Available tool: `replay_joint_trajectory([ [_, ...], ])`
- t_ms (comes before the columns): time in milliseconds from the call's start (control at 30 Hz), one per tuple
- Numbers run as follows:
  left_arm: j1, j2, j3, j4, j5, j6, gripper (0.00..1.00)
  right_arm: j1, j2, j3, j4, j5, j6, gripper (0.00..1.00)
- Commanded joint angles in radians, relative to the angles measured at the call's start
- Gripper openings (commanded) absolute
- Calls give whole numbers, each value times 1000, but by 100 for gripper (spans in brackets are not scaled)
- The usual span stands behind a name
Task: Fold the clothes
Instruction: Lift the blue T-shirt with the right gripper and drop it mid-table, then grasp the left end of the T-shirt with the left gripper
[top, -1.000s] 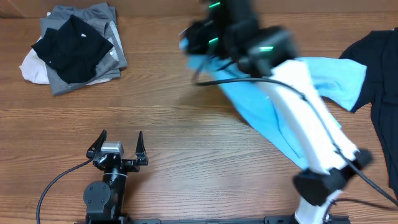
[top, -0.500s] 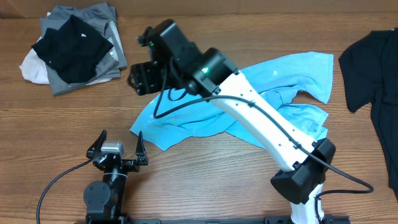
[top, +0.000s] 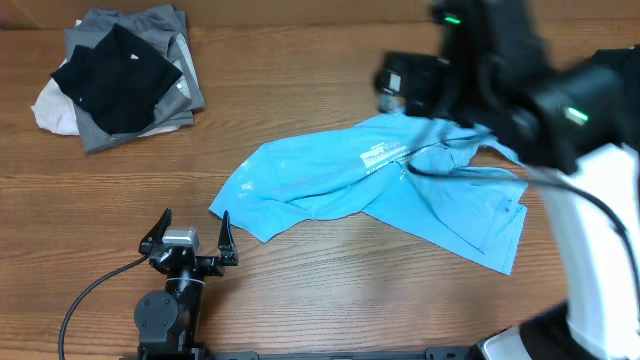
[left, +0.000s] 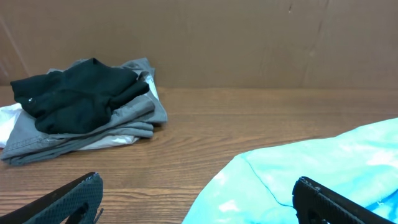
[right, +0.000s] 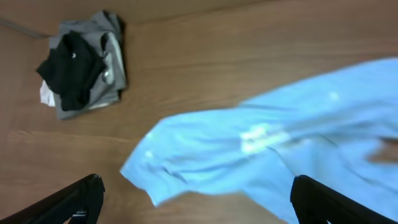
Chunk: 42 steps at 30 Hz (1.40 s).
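R hand (right: 196, 183) spread wide, holding nothing, up over blue shirt (top: 380, 185)'s far-right side. L hand (top: 192, 228) wide too, just beside shirt's near-left corner. Table (top: 300, 60): bare wood off shirt's left edge. Shirt rumpled, lettering up. Pile (top: 115, 75) of grey/black/white tops well apart, far-left of shirt.

A brown wood-grain worktop (top: 330, 290) fills the overhead view. Its grain runs from 9 o'clock to 3 o'clock, with darker streaks along the boards. At 12 o'clock, along its far edge, stands a plain brown board wall (left: 236, 43), matte and paler than the wood. A thin slanted seam (left: 314, 50) crosses the wall toward 1 o'clock.
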Motion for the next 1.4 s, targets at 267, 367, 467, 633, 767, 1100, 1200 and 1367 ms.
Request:
replay_joint_trajectory([
  [267,5,-8,-4,1,10,22,100,-48,-55,-7,-166,127,201,100],
  [367,4,-8,-4,0,11,21,100,-48,-108,-7,-166,146,212,100],
  [467,4,-8,-4,8,19,-9,100,-48,-190,-13,-166,156,206,100],
  [633,4,-8,-4,22,227,-254,100,-48,-315,-67,-166,154,105,100],
  [767,4,-8,-3,56,381,-297,100,-48,-409,-188,-166,156,103,100],
  [1100,4,93,298,-24,351,-202,100,-48,-465,-481,-157,169,212,100],
  [1200,4,256,464,-185,348,-103,100,-48,-442,-521,-146,167,320,100],
  [1367,3,621,768,-525,348,-81,100,-48,-399,-544,-127,166,374,100],
])
